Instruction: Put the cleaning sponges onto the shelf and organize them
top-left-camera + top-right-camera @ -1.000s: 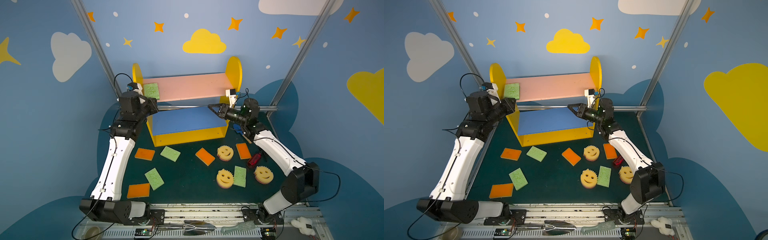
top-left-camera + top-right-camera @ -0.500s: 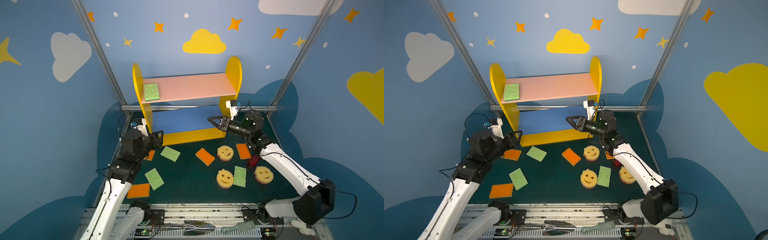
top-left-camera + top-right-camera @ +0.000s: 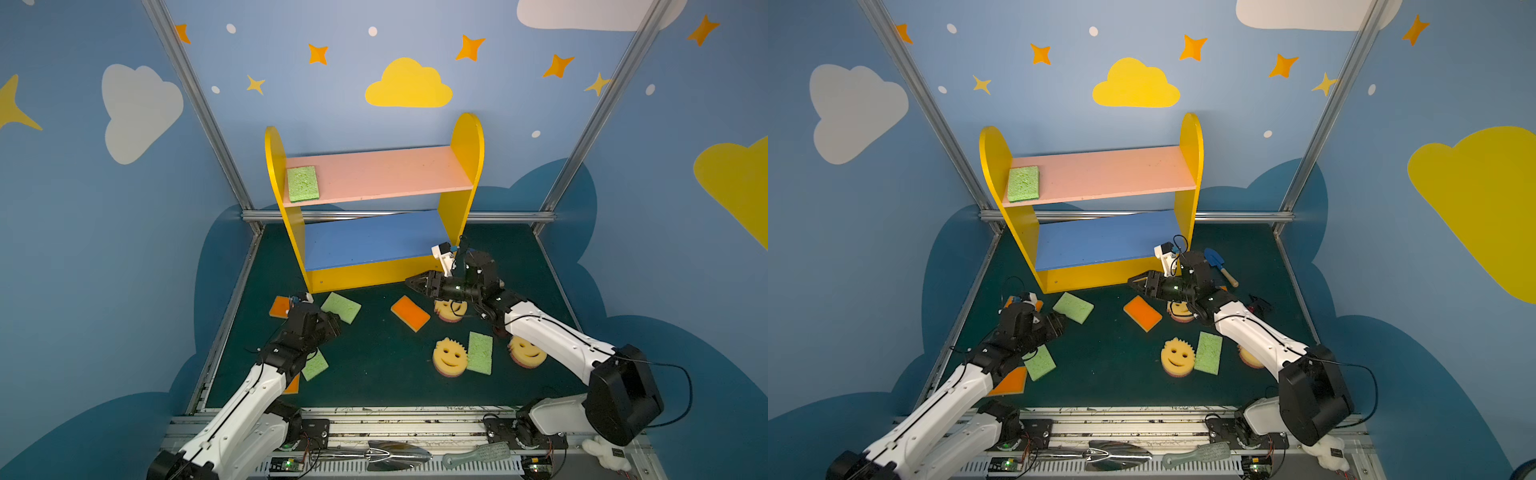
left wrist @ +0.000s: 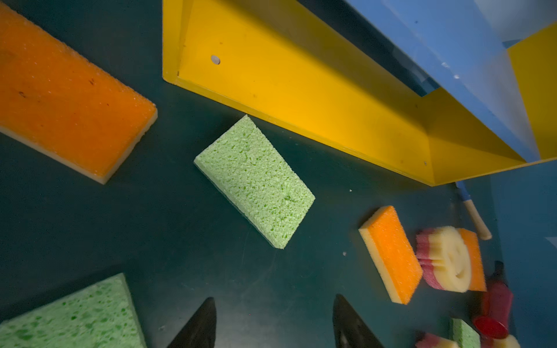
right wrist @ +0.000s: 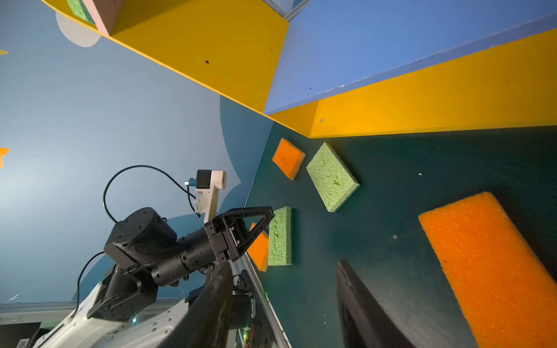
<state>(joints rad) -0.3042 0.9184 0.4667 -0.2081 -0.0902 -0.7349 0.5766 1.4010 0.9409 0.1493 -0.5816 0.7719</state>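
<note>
- Mat [image 3: 374, 386]: dark green and flat, with the shelf at its back and loose sponges spread in front.
- Shelf [image 3: 467, 166]: two yellow round-topped sides, a pink board [image 3: 382, 174] above and a blue board [image 3: 365, 245] below, over a yellow base.
- Left arm [image 3: 249, 399]: reaches in from the front left, low over the mat.
- Right arm [image 3: 548, 336]: reaches in from the front right, with its wrist in front of the shelf's right end.
- Left gripper [image 4: 275, 328]: jaws apart with nothing between them, above the mat and pointing toward the front green sponge [image 4: 254, 180].
- Right gripper [image 5: 286, 310]: jaws apart and empty, pointing left along the shelf base, high above the mat.
- Shelved green sponge [image 3: 303, 184]: lies flat at the left end of the pink board, against the left side. It shows in both top views.
- Front green sponge: on the mat near the base's left corner, apart from the corner orange sponge [image 3: 278, 307].
- Hidden pair: a green sponge [image 3: 316, 366] and an orange sponge [image 3: 1013, 382] lie partly under the left arm.
- Centre smiley [image 3: 449, 357]: face up, touching a green sponge [image 3: 480, 352] on its right.
- Back smiley [image 3: 453, 311]: partly under the right wrist. In the left wrist view an orange sponge [image 4: 476, 262] lies right behind it.
- Right smiley [image 3: 525, 355]: half covered by the right arm.
- Shovel [image 3: 1214, 257]: blue blade and wooden handle, on the mat by the shelf's right side.
</note>
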